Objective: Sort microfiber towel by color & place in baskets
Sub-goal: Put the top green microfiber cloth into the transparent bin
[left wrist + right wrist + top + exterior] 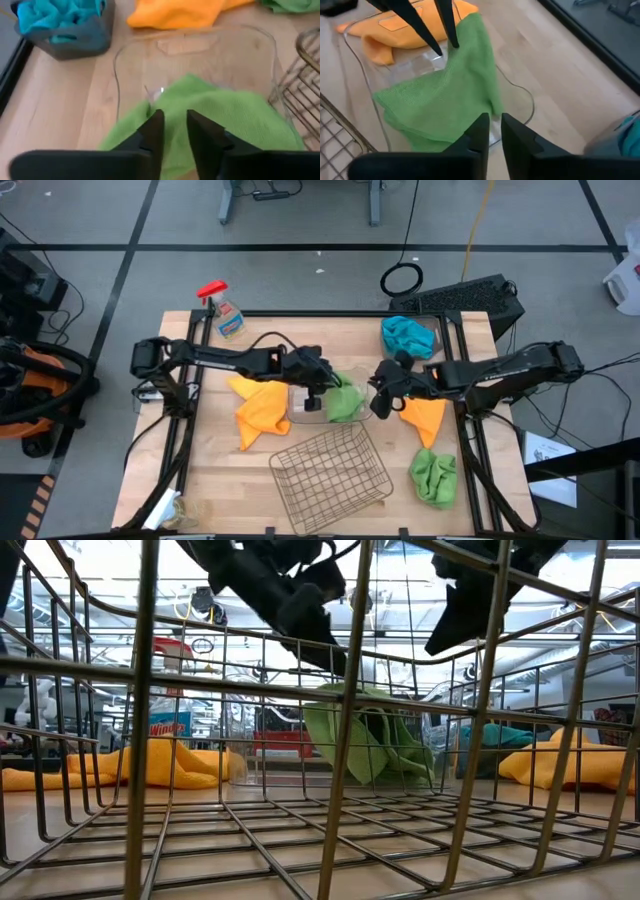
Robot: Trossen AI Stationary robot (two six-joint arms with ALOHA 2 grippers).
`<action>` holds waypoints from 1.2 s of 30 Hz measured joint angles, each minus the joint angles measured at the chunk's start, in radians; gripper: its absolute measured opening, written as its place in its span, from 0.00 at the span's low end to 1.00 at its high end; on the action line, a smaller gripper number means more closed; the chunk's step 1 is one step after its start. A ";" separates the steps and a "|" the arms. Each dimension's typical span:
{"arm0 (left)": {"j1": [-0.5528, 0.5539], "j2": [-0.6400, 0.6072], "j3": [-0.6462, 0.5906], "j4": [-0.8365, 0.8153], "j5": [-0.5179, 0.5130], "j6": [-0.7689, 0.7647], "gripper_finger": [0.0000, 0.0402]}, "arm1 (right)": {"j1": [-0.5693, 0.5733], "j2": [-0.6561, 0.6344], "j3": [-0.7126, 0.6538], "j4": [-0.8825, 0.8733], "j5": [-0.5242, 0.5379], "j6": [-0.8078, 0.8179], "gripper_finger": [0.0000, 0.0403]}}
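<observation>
Wire basket (332, 468): nearest the front edge in the high view, lower centre of the frame, holding nothing.
Loose green towel (434, 476): lower right of the frame, on the bare table (205, 470), just right of the wire basket.
Left yellow towel (260, 406): left of centre, beside the clear basket.
Clear basket (303, 406): centre of the frame, just beyond the wire basket.
Other green towel (344, 400): over the middle of the clear basket, partly inside it.
Left gripper (318, 385): over the clear basket, fingers (151, 131) narrowed, just clear of the top of the other green towel.
Right gripper (380, 392): right of centre, just beside the other green towel; fingers close together, gripping nothing.
Right yellow towel (427, 418): under the right arm, right of centre.
Grey basket (412, 337): upper right of the table, with a teal towel (405, 335) bunched inside.
Spray bottle (224, 310): upper left corner of the table.
</observation>
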 joint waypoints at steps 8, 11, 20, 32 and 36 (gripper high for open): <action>0.000 0.027 0.001 -0.135 0.001 -0.029 0.02 | 0.019 -0.005 0.000 -0.001 0.031 -0.007 0.04; 0.002 0.025 0.000 -0.226 0.002 -0.057 0.01 | 0.019 -0.005 0.000 -0.001 0.031 -0.006 0.03; -0.027 -0.024 0.003 -0.316 0.022 -0.084 0.04 | 0.019 -0.005 0.000 -0.002 0.031 -0.004 0.03; -0.051 -0.027 0.038 -0.320 0.065 -0.105 0.04 | 0.043 -0.005 0.000 -0.033 0.026 0.027 0.03; -0.069 -0.029 0.038 -0.378 0.061 -0.110 0.04 | 0.068 -0.005 0.000 -0.056 0.026 0.048 0.03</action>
